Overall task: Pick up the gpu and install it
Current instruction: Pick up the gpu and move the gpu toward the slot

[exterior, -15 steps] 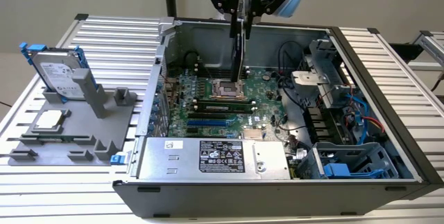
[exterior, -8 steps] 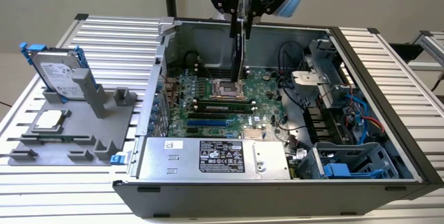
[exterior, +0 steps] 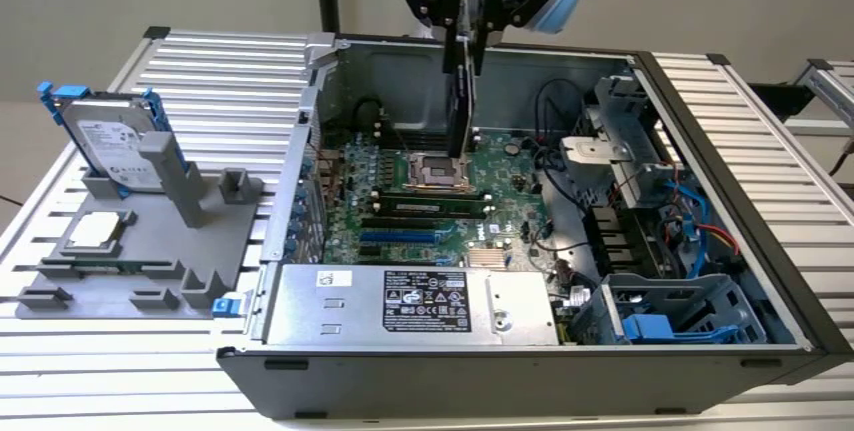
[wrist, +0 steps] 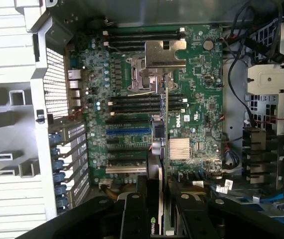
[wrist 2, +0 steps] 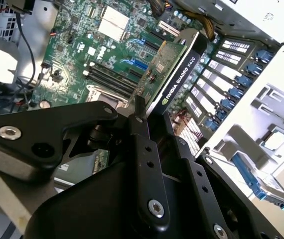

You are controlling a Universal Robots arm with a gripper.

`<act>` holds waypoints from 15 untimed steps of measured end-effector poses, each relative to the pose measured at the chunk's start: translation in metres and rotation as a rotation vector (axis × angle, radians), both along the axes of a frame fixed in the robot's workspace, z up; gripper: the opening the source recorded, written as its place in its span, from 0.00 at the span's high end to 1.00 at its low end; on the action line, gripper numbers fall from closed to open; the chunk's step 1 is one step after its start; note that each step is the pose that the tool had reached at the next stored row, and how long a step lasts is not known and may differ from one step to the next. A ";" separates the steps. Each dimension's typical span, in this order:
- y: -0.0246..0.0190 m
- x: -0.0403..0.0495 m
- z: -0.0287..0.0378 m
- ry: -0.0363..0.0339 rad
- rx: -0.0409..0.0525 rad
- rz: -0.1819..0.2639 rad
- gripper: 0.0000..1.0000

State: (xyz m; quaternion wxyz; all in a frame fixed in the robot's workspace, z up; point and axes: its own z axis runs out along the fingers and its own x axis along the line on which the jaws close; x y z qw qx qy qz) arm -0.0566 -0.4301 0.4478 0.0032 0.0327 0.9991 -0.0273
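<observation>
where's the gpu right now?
In the gripper, the gpu hangs above the motherboard inside the open case, near the CPU socket in the exterior view.

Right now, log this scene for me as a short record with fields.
gripper: shut on the gpu, above the open case
gpu: held on edge over the motherboard, not seated in a slot
case: lying on its side, motherboard facing up
hard drive: standing in the gray fixture at the exterior view's left, outside the case
CPU chip: lying flat on the same fixture
</observation>
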 end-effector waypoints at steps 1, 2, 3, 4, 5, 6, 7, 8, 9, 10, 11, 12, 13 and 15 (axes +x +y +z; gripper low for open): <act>0.0000 0.0000 0.0000 0.0000 -0.0001 0.006 1.00; 0.0000 0.0000 0.0000 0.0000 0.0000 0.011 1.00; 0.0000 0.0000 0.0000 -0.0001 0.0001 0.017 1.00; 0.0000 0.0000 0.0000 0.0000 0.0001 0.023 1.00; 0.0000 0.0000 0.0000 -0.0001 0.0001 0.028 1.00; 0.0000 0.0000 0.0000 0.0000 0.0000 0.035 1.00; 0.0000 0.0000 0.0000 0.0000 0.0000 0.041 1.00; 0.0000 0.0000 0.0000 0.0000 0.0000 0.047 1.00; 0.0000 0.0000 0.0000 0.0000 0.0000 0.055 1.00; 0.0000 0.0000 0.0000 0.0000 0.0000 0.062 1.00; 0.0000 0.0000 0.0000 0.0000 0.0000 0.069 1.00; 0.0000 0.0000 0.0000 0.0000 0.0000 0.077 1.00; 0.0000 0.0000 0.0000 0.0000 0.0000 0.084 1.00; 0.0000 0.0000 0.0000 0.0000 0.0001 0.097 1.00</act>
